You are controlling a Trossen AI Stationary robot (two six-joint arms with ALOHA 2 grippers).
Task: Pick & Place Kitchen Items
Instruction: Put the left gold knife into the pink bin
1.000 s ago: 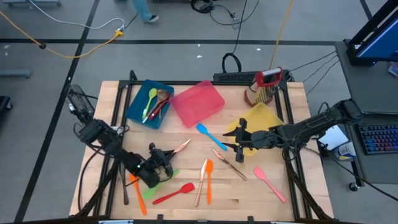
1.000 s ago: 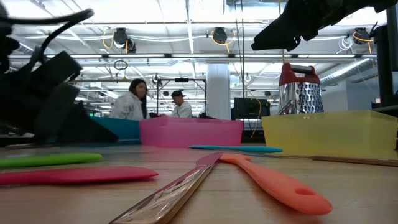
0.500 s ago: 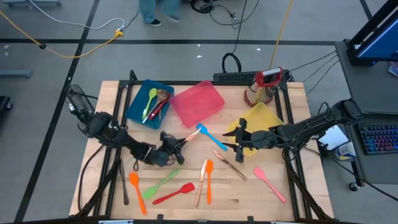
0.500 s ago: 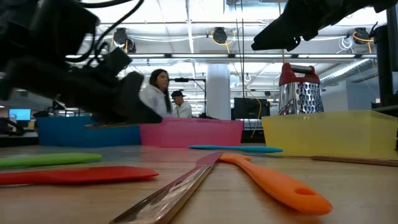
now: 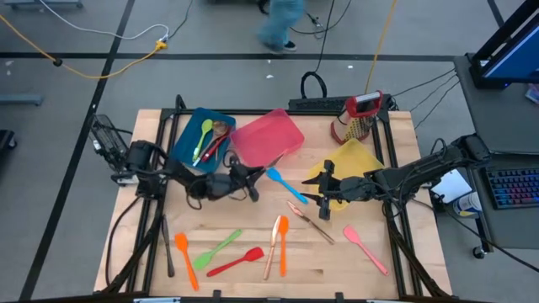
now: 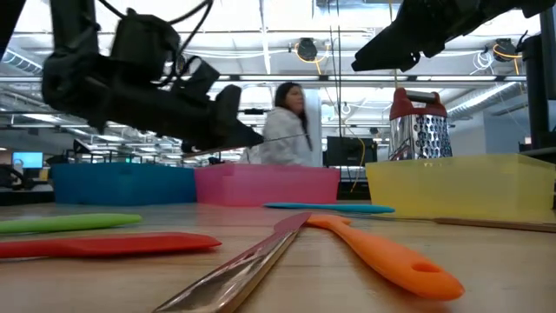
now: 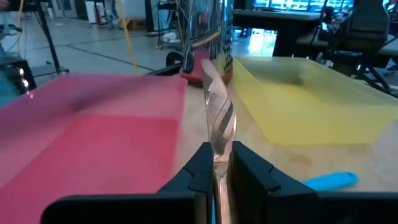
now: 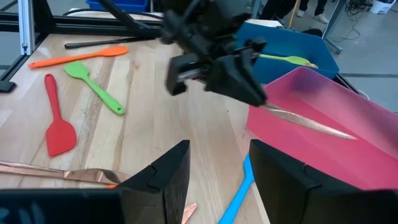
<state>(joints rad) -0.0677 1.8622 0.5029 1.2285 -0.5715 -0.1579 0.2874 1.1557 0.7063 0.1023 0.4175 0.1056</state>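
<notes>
My left gripper is shut on a copper knife and hovers at the near rim of the pink bin. The blade reaches out over that bin. My right gripper hangs open above the table beside the yellow bin, with nothing between its fingers. Other kitchen items lie flat on the wood: a blue spatula, orange, green, red and pink spatulas, an orange spoon and copper cutlery. My left gripper pinches the knife between its two fingers; the held part is hidden between them. The knife lies along the fingers and its blade sticks out past their tips, nearly level, toward the pink bin. It is lifted clear of the table.
A blue bin holding a green spoon and other utensils stands at the far left. A red-topped grater stands at the far right behind the yellow bin. A person walks in the room beyond the table.
My left gripper has swung from the near left of the table toward the far edge and the right, up to the pink bin, rising a little and turning, with the copper knife still in its fingers. The green spatula it stood over now shows.
</notes>
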